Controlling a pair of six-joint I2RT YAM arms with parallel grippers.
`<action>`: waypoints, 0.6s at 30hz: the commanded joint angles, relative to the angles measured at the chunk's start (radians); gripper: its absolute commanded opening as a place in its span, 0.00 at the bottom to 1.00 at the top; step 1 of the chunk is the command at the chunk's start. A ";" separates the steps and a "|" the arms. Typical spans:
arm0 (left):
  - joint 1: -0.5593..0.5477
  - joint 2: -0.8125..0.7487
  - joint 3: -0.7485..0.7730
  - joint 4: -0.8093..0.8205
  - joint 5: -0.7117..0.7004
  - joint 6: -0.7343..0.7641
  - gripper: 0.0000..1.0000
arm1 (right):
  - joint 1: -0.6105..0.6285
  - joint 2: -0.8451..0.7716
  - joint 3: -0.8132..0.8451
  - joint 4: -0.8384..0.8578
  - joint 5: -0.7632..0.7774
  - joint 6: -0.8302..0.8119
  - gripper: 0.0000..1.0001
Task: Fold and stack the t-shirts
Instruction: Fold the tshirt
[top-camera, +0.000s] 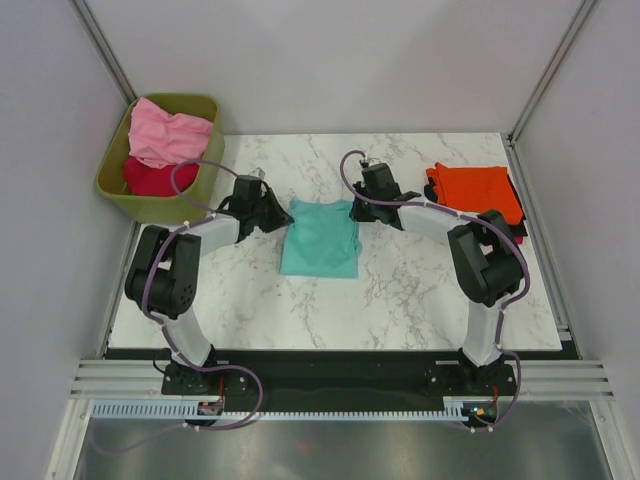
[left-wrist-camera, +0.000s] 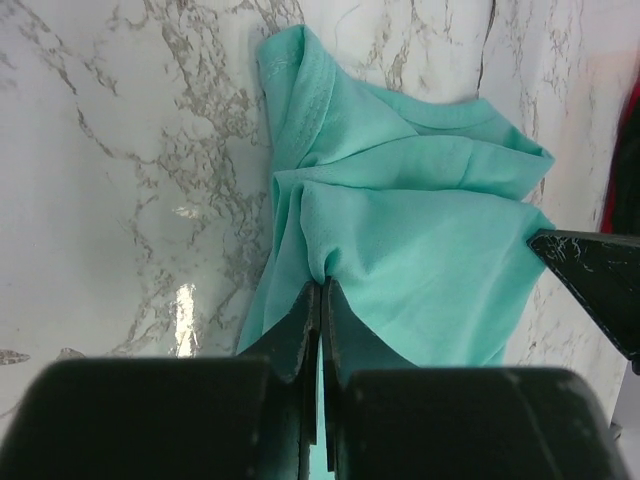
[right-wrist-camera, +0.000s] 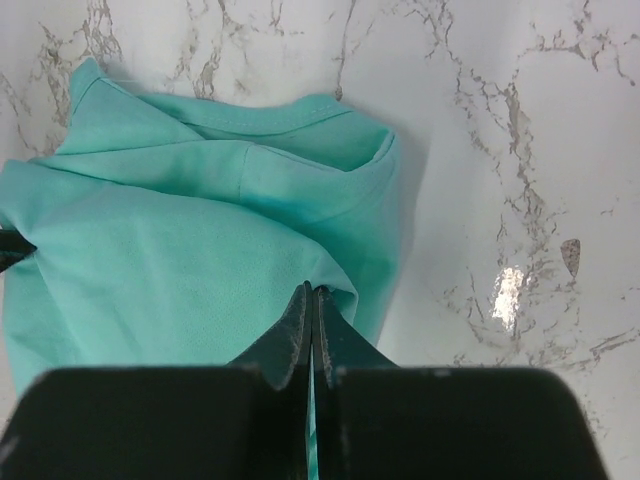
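Note:
A teal t-shirt (top-camera: 320, 238) lies partly folded in the middle of the marble table. My left gripper (top-camera: 282, 213) is shut on its far left edge; the left wrist view shows the cloth (left-wrist-camera: 400, 230) pinched between the closed jaws (left-wrist-camera: 320, 290). My right gripper (top-camera: 352, 212) is shut on its far right edge; the right wrist view shows the cloth (right-wrist-camera: 180, 230) pinched at the fingertips (right-wrist-camera: 311, 292). An orange t-shirt (top-camera: 474, 186) lies folded on a black one (top-camera: 514, 232) at the right. A pink t-shirt (top-camera: 168, 134) and a crimson one (top-camera: 150, 177) sit in the bin.
An olive-green bin (top-camera: 196, 195) stands on the table's far left corner. Grey walls close in both sides and the back. The marble table (top-camera: 400, 300) ends at a black strip near the arm bases.

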 joint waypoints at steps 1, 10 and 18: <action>0.013 -0.005 0.038 0.049 0.024 0.017 0.02 | -0.004 -0.043 -0.019 0.048 -0.028 0.022 0.00; 0.013 -0.092 -0.005 0.032 0.036 0.005 0.02 | -0.002 -0.121 -0.067 0.074 -0.063 0.046 0.00; 0.011 -0.172 -0.051 0.020 0.047 -0.003 0.02 | 0.010 -0.178 -0.098 0.085 -0.082 0.051 0.00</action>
